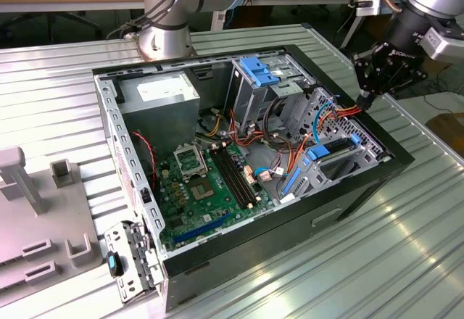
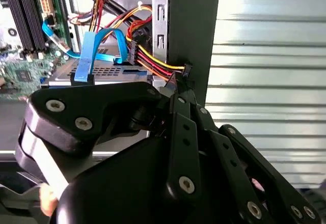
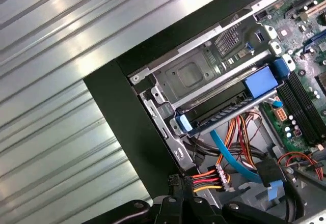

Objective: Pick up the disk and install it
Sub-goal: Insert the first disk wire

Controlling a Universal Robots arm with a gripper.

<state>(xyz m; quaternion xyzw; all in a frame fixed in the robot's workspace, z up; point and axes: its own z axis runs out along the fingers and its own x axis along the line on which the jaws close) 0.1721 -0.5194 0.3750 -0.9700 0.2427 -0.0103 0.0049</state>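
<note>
The disk (image 1: 335,152), a dark flat drive with blue rails, lies in the low bay at the front of the open computer case (image 1: 391,152), toward the exterior view's right. The first wrist view shows the disk (image 3: 224,107) seated between its blue rails inside the metal bay. In the second wrist view the disk (image 2: 109,72) lies under a blue cable. My gripper (image 1: 367,100) hangs just above the case's wall beside the bay, apart from the disk. Its fingertips (image 2: 175,92) are drawn together on the end of the red, yellow and black power cable (image 3: 206,178), holding it.
Inside the case are a green motherboard (image 1: 203,188), a grey power supply (image 1: 159,94) and a tall metal cage with a blue latch (image 1: 257,69). A second arm's base (image 1: 167,32) stands behind the case. A grey fixture (image 1: 43,217) sits at the exterior view's left on the ribbed metal table (image 1: 362,261).
</note>
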